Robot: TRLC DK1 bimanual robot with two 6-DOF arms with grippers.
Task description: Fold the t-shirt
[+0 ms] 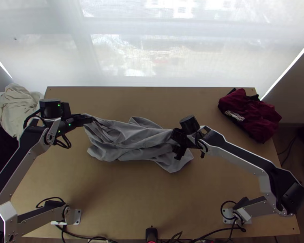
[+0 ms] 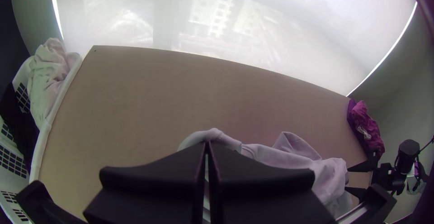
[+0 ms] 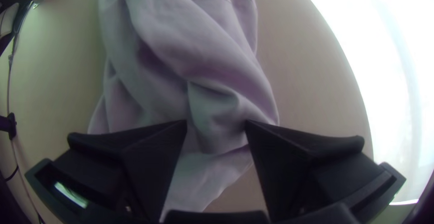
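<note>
The grey t-shirt [image 1: 131,139] lies bunched on the tabletop [image 1: 123,194]; the left tool [image 1: 89,119] pinches one end; the right tool [image 1: 176,145] stands wide over the other.

At the left side of the worktop [image 1: 123,202] there is a white basket [image 2: 44,135] with grid walls. In it lie a cream cloth [image 1: 17,106], which is bunched, and a black cloth [image 2: 18,120]. Near the far right corner of the worktop, a dark red cloth [image 1: 249,111] lies in a heap, with a white patch [image 1: 235,116] on it. Behind the far edge is a pale, see-through blind [image 1: 123,52].
</note>
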